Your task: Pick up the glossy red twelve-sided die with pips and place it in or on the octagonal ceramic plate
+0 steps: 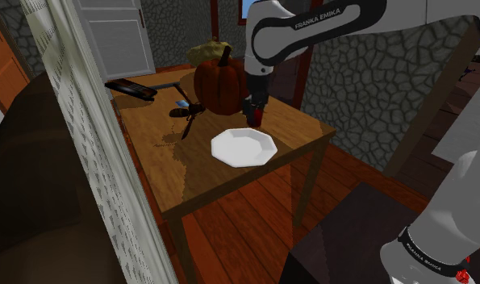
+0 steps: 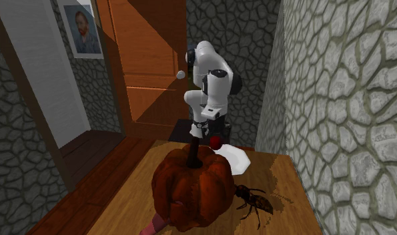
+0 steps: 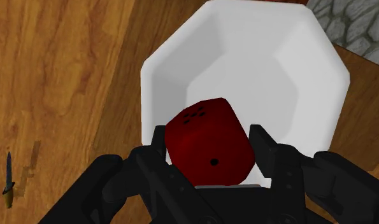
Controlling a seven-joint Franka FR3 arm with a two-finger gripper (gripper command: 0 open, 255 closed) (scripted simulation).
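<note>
We are watching the gripper (image 3: 209, 139) clamping the red die (image 3: 210, 143); its two black fingers (image 3: 265, 147) are pressing on opposite sides of the die, and black pips are showing on the faces turned toward the wrist camera. The die is sitting right between the fingertips, lifted off the wood; beneath it we are seeing the white octagonal plate (image 3: 258, 44), with the die hanging over the rim nearest the hand and part of the inner floor.

In the shoulder view the gripper (image 1: 255, 113) is holding the die (image 1: 257, 121) just above the plate (image 1: 244, 148), at its edge on the pumpkin side; the arm (image 1: 310, 28) is reaching in from the upper right. The pumpkin (image 1: 220, 87) is standing close behind the gripper, nearly touching it by the look of this angle; that is the one bulky thing crowding the hand.

From the second exterior view we are looking past the pumpkin (image 2: 193, 187) in the foreground; the die (image 2: 216, 141) is showing red beyond its stem, with the plate (image 2: 237, 159) just beside it. A dark insect figure (image 2: 253, 200) is lying on the wooden table (image 2: 283, 180) beside the pumpkin, apart from the plate; a black flat object (image 1: 131, 89) is resting at the table's far corner, well away. A stone wall (image 2: 343, 100) is running along the table's side.
</note>
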